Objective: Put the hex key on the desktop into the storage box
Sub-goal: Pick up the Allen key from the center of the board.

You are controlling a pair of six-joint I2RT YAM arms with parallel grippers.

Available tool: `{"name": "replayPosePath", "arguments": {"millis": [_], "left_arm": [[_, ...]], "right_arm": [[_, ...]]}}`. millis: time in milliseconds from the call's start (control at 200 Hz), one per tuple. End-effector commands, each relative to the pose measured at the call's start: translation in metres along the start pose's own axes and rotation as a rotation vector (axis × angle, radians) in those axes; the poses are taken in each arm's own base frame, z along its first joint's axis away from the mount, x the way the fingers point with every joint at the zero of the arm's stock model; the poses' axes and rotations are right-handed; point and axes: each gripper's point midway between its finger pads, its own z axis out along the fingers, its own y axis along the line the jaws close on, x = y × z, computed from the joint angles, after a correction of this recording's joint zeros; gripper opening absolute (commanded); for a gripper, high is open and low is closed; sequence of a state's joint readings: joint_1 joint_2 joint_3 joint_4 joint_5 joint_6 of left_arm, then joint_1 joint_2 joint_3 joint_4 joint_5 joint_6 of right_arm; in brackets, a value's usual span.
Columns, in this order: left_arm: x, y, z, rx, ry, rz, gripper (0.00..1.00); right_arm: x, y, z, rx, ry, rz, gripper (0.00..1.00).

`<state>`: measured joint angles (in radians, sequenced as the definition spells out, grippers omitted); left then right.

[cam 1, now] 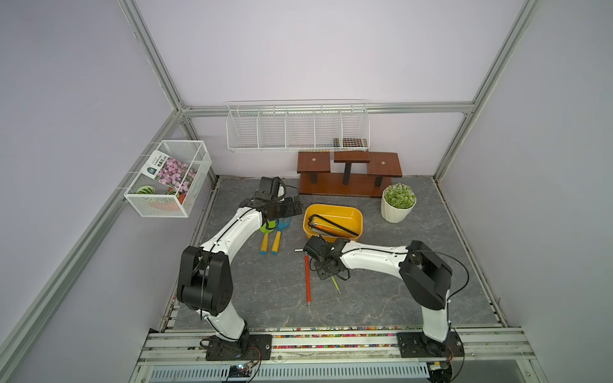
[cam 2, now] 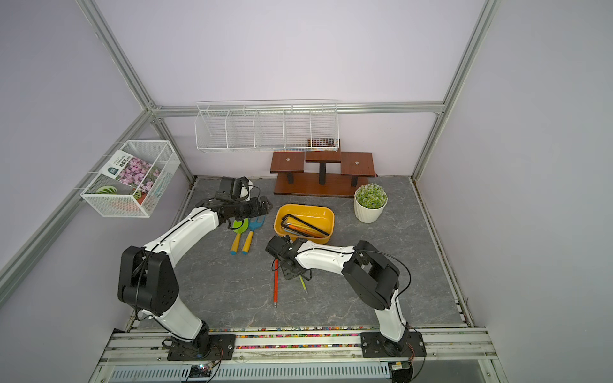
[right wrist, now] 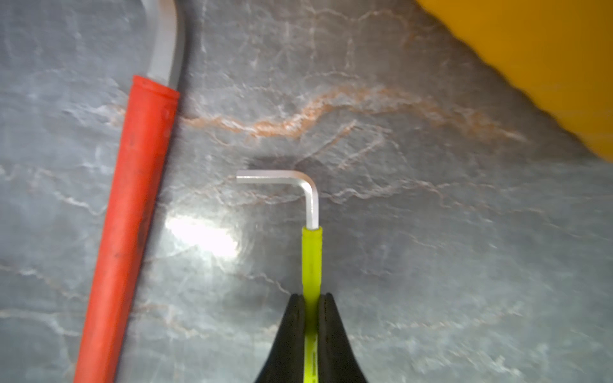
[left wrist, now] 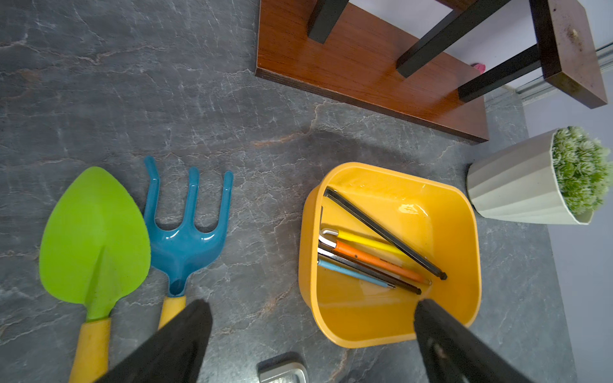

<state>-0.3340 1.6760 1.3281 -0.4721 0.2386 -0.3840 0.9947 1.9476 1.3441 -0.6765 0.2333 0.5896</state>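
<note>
Above the grey desktop (right wrist: 431,248), your right gripper (right wrist: 311,315) pinches the green hex key (right wrist: 311,252) at lower centre; the left gripper (left wrist: 310,308) stands open. Held so thinly, it could swivel and miss the storage box (right wrist: 547,49), upper right.

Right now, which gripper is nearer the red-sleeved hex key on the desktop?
Right. The right gripper is shut on the yellow-green hex key just beside the red-sleeved hex key; the left gripper hangs open farther back, near the blue rake and storage box.
</note>
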Motion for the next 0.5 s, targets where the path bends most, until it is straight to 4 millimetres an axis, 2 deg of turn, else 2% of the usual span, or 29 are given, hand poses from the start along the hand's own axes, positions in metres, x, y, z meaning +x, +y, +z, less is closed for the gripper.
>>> {"name": "replayPosePath", "arguments": {"millis": [0,250,495], "left_arm": [[-0.009,-0.009,-0.002,0.046,-0.011,-0.007,1.0],[-0.007,-0.026,-0.005,0.146,-0.006,0.0,1.0],[-0.006,-0.044,-0.012,0.244,-0.011,0.021,1.0]], "right_arm": [[-0.009,-0.011,-0.032,0.031,-0.052,-0.034,0.0],[-0.023,-0.024,-0.063,0.075,-0.11,-0.061,0.0],[-0.038,-0.023,-0.083,0.06,-0.16,-0.067,0.0]]}}
